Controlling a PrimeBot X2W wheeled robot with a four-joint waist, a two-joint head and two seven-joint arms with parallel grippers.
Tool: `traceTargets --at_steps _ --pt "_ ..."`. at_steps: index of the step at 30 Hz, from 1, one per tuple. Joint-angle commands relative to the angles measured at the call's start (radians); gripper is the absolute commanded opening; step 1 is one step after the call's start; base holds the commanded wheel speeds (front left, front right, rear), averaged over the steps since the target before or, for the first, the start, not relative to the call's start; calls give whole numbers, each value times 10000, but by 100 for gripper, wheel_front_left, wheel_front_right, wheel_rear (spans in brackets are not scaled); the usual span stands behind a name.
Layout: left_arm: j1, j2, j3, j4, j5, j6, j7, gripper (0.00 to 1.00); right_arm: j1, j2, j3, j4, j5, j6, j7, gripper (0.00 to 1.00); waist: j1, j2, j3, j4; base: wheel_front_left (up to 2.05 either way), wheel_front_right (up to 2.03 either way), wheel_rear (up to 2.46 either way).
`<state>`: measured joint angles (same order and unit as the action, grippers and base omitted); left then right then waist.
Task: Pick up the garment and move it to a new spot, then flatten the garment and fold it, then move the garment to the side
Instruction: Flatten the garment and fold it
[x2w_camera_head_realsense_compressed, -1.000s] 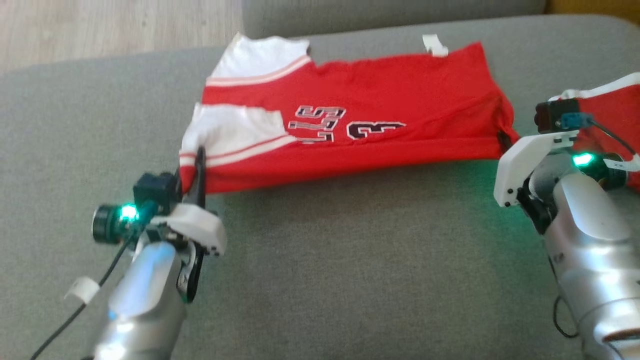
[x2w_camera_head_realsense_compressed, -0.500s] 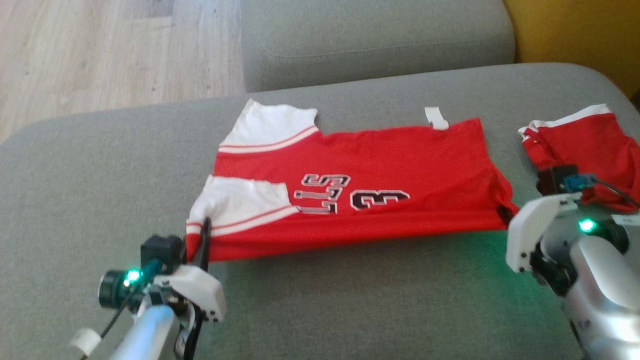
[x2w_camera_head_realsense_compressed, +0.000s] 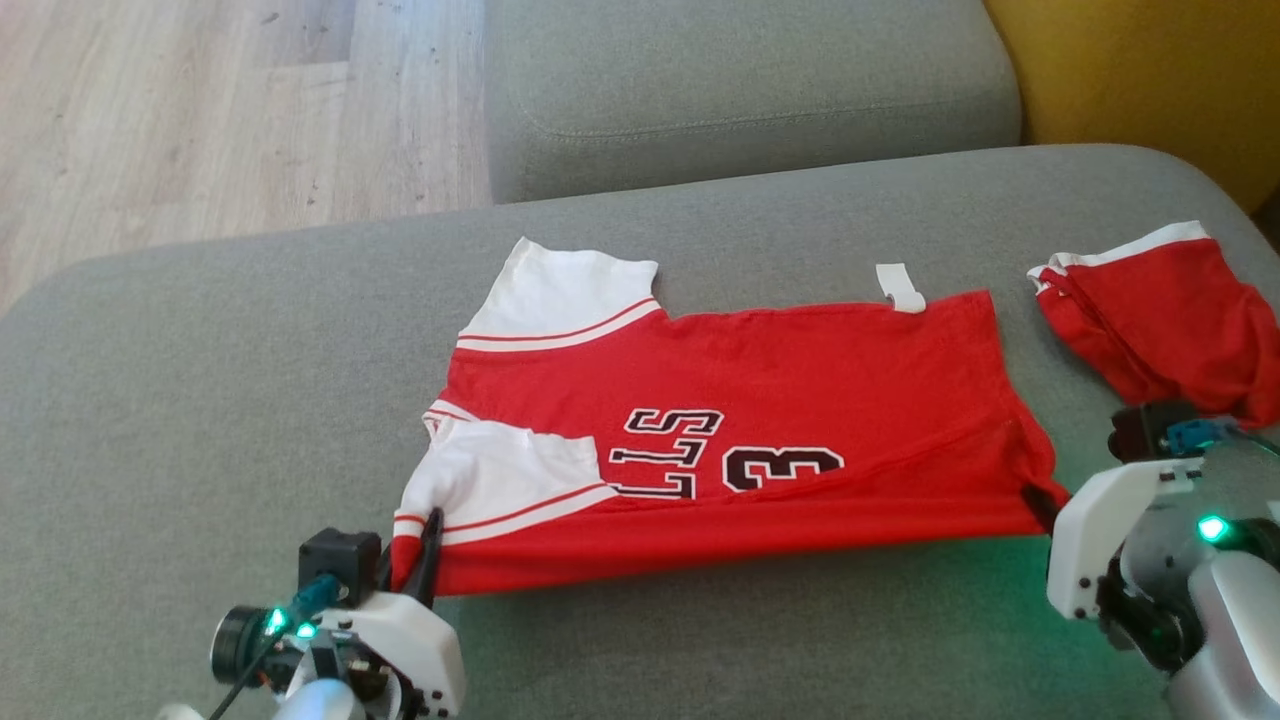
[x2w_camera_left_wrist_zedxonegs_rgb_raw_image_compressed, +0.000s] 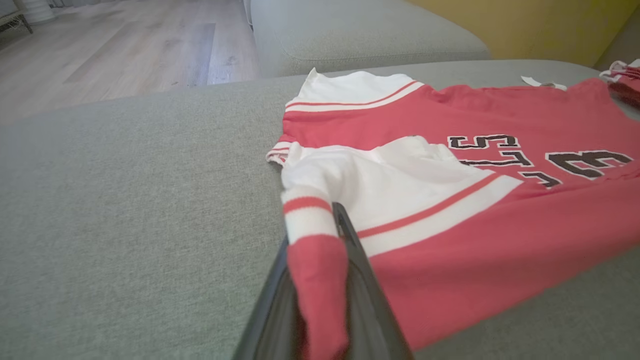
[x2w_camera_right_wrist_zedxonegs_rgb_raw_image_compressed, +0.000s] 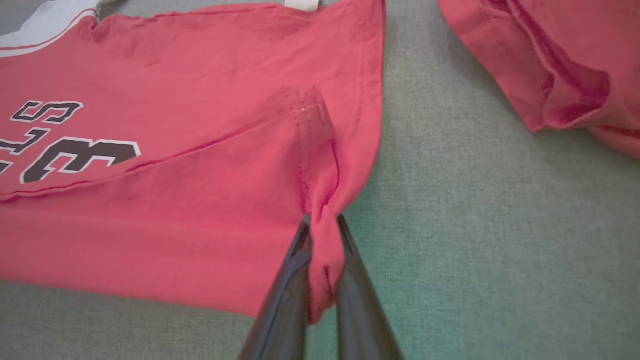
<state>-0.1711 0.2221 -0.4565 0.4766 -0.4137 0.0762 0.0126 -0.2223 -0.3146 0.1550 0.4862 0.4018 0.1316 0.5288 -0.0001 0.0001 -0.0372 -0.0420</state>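
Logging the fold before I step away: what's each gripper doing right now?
Left gripper: shut on the red jersey, at the corner by its white sleeve.
Right gripper: shut on the red jersey's opposite corner.

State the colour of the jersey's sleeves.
White with thin red stripes. The sleeves show best in the left wrist view.

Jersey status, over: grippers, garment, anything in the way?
Left gripper shut on jersey, near sleeve corner. Right gripper shut on near hem corner. Jersey part-folded on grey cushion. Second red garment lies apart, far right.
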Motion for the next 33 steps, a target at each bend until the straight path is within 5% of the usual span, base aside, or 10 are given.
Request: traceTargets --at_steps 1,5,7,8,9,26,31,33 --pt "-314 419 389 -402 -59 162 75 0 -68 -153 -135 -536 -120 -9 103 0 1 -1 48 -19 0 0 0" --pt "-192 432 327 -617 -84 241 233 1 214 107 -452 -951 -248 -9 302 0 1 -1 162 -62 0 0 0" --pt "-180 435 313 -677 -76 295 243 58 276 251 -644 -1116 -328 -9 269 0 1 -1 246 -90 0 0 0" --pt "-185 436 306 -693 -74 315 247 96 294 308 -722 -1200 -404 -9 194 67 1 -1 280 -96 0 0 0" --pt "-193 436 300 -704 -73 333 250 100 314 379 -813 -1261 -451 -9 127 100 1 -1 311 -105 0 0 0" --pt "-1623 473 1014 -1598 53 636 -1785 100 -917 1125 -2178 -2551 -1127 -9 -2913 100 1 -1 1246 -317 0 0 0" --pt "-3056 630 999 -1575 114 169 -1772 100 -1752 1343 -2349 -2756 -1442 -9 -3874 100 1 -1 2040 -511 0 0 0" --pt "-4218 809 799 -1154 115 -416 -1187 100 -2281 1392 -2246 -2695 -1570 -9 -4153 100 1 -1 2565 -693 0 0 0"
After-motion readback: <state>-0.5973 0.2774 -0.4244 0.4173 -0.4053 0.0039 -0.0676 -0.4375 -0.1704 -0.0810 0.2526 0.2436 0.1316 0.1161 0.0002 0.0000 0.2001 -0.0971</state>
